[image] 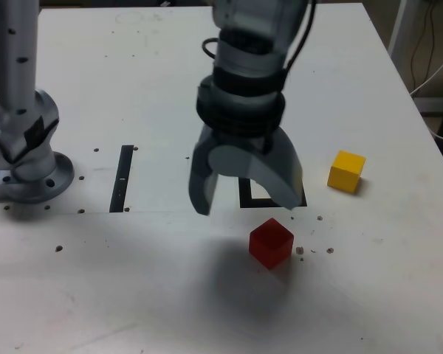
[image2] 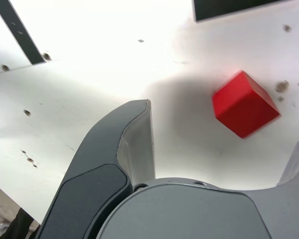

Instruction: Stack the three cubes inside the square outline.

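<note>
- Your gripper (image: 246, 208): jaws wide apart, ctr of ext. view
- Red cube (image: 271, 244): lower ctr-right — just below your sq. outline (image: 245, 195), in full view below the gripper
- Yellow cube (image: 346, 172): mid-right, on the tabletop (image: 384, 273)

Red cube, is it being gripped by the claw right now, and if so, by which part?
No, the claw is open and holds nothing; the red cube sits free.
</note>
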